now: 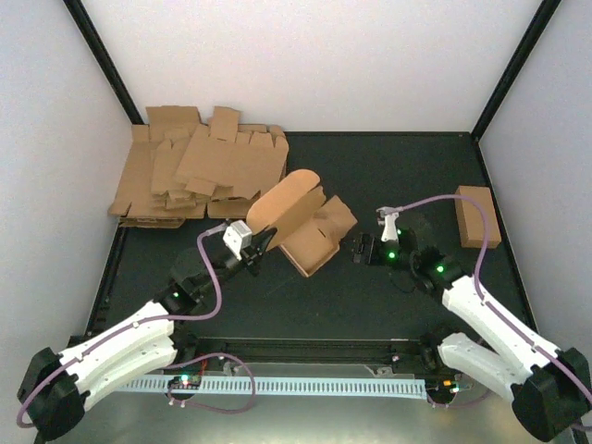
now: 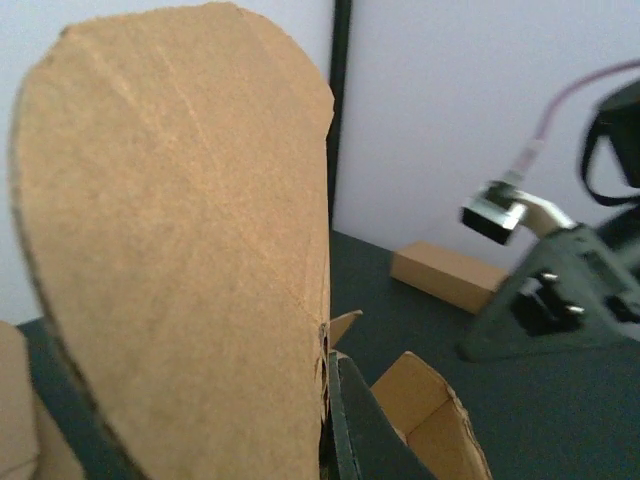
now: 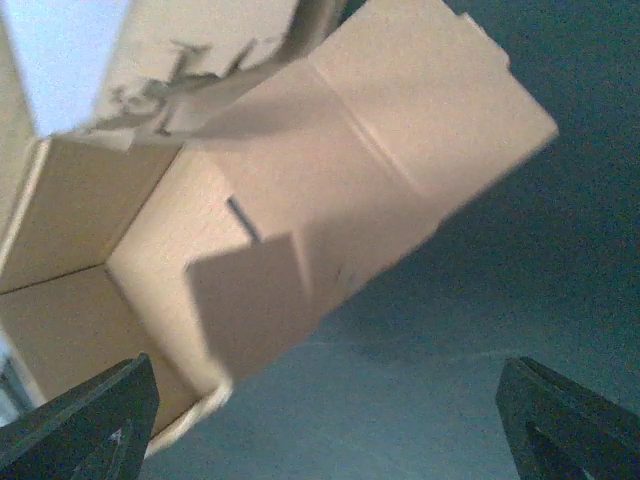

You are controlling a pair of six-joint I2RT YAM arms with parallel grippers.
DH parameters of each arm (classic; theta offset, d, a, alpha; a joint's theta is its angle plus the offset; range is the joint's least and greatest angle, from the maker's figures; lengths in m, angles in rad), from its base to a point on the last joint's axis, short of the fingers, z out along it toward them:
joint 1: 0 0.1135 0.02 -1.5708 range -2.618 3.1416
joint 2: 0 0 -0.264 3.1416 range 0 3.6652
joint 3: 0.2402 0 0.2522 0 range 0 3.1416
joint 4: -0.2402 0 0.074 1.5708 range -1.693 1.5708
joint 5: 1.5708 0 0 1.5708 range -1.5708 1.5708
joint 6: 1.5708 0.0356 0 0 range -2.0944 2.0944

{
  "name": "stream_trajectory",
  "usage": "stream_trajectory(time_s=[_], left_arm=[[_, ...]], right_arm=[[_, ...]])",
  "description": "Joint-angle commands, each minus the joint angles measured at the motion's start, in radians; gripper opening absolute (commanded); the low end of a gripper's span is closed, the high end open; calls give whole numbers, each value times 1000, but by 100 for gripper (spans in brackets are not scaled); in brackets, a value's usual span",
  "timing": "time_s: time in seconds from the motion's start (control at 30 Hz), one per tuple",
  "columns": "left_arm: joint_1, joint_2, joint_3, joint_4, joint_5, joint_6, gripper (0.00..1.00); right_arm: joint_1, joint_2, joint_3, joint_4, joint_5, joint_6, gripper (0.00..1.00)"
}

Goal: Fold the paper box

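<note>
The paper box point(image 1: 305, 222) is a brown die-cut carton, partly erected, at the middle of the dark mat with its rounded lid flap raised toward the left. My left gripper point(image 1: 262, 242) is shut on that flap's lower edge. In the left wrist view the flap point(image 2: 180, 250) fills the left half, and the left gripper point(image 2: 335, 400) pinches its edge with one dark finger point(image 2: 365, 430) showing. My right gripper point(image 1: 359, 248) stands open just right of the carton, not touching it. The right wrist view looks into the carton's open end point(image 3: 300, 200), with the right gripper point(image 3: 325, 400) spread wide below.
A heap of flat brown blanks point(image 1: 199, 171) lies at the back left. A closed brown carton point(image 1: 476, 215) sits at the right edge of the mat, also seen as a brick point(image 2: 450, 275) behind the right arm point(image 2: 560, 280).
</note>
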Motion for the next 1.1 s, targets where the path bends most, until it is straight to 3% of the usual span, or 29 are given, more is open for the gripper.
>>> stream_trajectory(time_s=[0.0,0.07,0.23,0.43,0.6,0.8,1.07], left_arm=[[7,-40,-46,8,197,-84,1],[8,-37,-74,13,238,-80,2],[6,7,-105,20,311,-57,1],[7,76,-115,15,333,-25,2],[7,128,-155,88,294,-52,2],[8,218,-156,129,269,-105,2],[8,252,-193,224,256,-163,2]], right_arm=[[-11,65,77,-156,95,-171,93],[-16,79,80,-139,115,-201,87],[-21,167,110,-138,99,-239,56],[-22,233,37,-27,-26,-232,32],[-22,226,-100,183,-109,-176,22],[-22,292,-196,343,-156,-104,2],[-14,365,-261,502,-205,-63,2]])
